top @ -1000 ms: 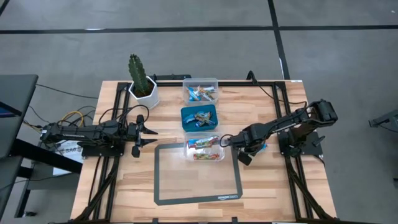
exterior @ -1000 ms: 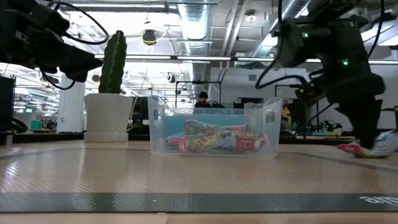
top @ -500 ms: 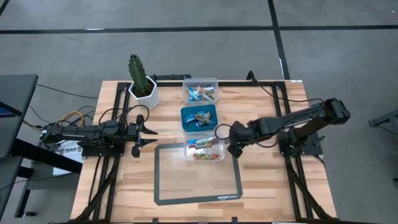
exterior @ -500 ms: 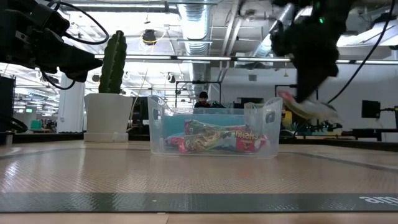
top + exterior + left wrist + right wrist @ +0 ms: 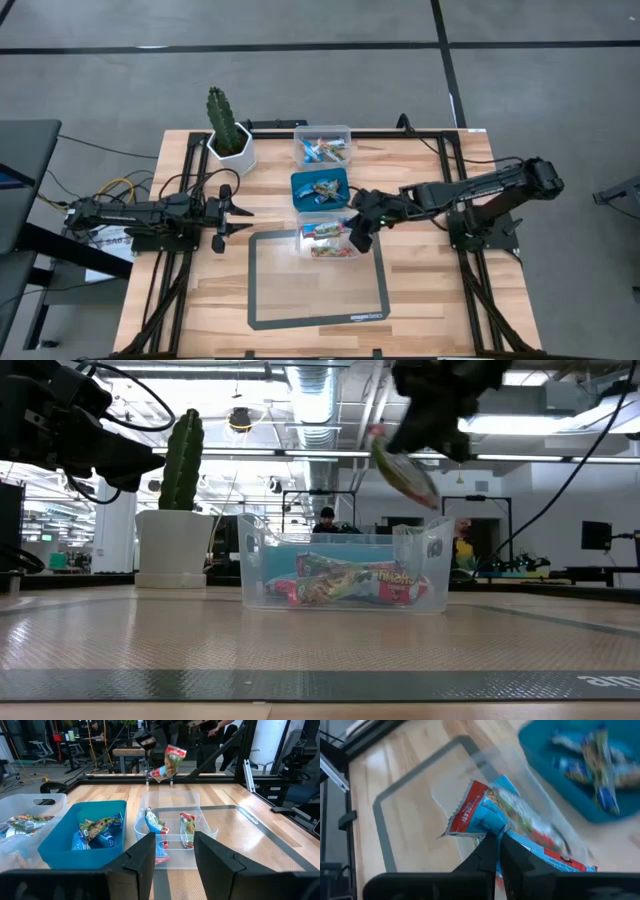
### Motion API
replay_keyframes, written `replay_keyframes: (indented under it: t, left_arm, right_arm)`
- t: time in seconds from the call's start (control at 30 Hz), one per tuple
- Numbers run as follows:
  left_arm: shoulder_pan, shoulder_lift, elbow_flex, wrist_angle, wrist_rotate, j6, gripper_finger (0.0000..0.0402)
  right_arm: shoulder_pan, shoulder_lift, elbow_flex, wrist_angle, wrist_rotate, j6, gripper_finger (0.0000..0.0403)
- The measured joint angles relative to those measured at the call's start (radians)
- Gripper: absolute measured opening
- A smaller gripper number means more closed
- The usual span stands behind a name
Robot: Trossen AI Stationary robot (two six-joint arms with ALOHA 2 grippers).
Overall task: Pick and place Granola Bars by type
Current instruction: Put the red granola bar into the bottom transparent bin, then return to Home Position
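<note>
I've got the wooden table [image 5: 420, 290] below me, with the dark-edged mat [image 5: 318, 300] on its front half. Three tubs run in a line back from the mat: the clear container [image 5: 327, 240] at the mat's far edge, the teal container [image 5: 320, 188] behind it, and another clear tub [image 5: 322, 146] at the back. A potted cactus [image 5: 228, 128] stands off to the left rear.

My right arm reaches across from the right, and the right gripper [image 5: 356, 237] hangs above the right end of the near clear container. Its fingers [image 5: 487, 851] are pinched together on the edge of a granola bar [image 5: 480, 815], red and light blue wrapper, which dangles clear of the tub; the low view has it tilted in the air above the rim. More bars [image 5: 172, 830] lie inside that tub, and blue-wrapped ones [image 5: 97, 832] sit in the teal one. The rear tub's contents are too small for me to sort by type.

My left gripper [image 5: 222, 215] waits at the table's left side, fingers apart, holding nothing.
</note>
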Motion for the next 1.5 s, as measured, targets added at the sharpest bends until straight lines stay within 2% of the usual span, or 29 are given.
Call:
replay_keyframes:
  t: [0.17,0.4,0.7,1.03,1.27,1.5]
  left_arm:
    - [0.0,0.0,0.0,0.0,0.0,-0.002,0.0128]
    - [0.0,0.0,0.0,0.0,0.0,0.0,0.0128]
    - [0.0,0.0,0.0,0.0,-0.001,-0.002,0.0128]
    - [0.0,0.001,0.0,0.0,-0.002,0.001,0.0128]
    - [0.0,0.001,0.0,0.0,-0.002,-0.002,0.0128]
    - [0.0,0.0,0.0,0.0,-0.002,-0.001,0.0128]
  right_arm:
    - [-0.005,0.093,0.135,-0.02,-0.019,-0.082,0.0003]
    - [-0.013,0.245,0.289,-0.165,-0.078,-0.108,0.0003]
    - [-0.014,0.398,0.362,-0.232,-0.135,-0.108,0.0003]
    - [-0.017,0.428,0.387,-0.236,-0.153,-0.109,0.0005]
    - [-0.013,0.428,0.387,-0.256,-0.152,-0.139,0.0059]
    - [-0.002,0.399,0.386,-0.224,-0.125,-0.264,0.0111]
